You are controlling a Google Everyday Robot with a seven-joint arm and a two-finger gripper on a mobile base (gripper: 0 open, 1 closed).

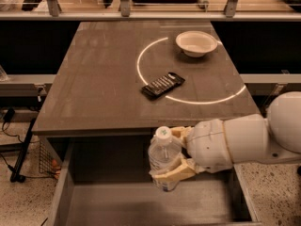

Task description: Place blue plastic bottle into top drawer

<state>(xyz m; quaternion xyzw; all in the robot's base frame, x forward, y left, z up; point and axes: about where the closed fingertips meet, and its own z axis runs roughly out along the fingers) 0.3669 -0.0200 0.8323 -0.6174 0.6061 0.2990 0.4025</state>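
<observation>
Camera view: the claw [173, 154] pinches the bottle [163, 155] upright, just past the front edge of the surface [99, 88] and above the open drawer [117, 206]. I cannot tell whether its base touches the drawer floor. The claw hides part of the label. The drawer's front is cut off below, the arm [249, 138] at right. A bowl [196, 43] and a dark flat object [162, 84] lie on the surface.

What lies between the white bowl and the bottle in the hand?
Camera view: a flat black object on the tabletop lies between the white bowl and the blue plastic bottle, which the hand grips over the open top drawer.
</observation>
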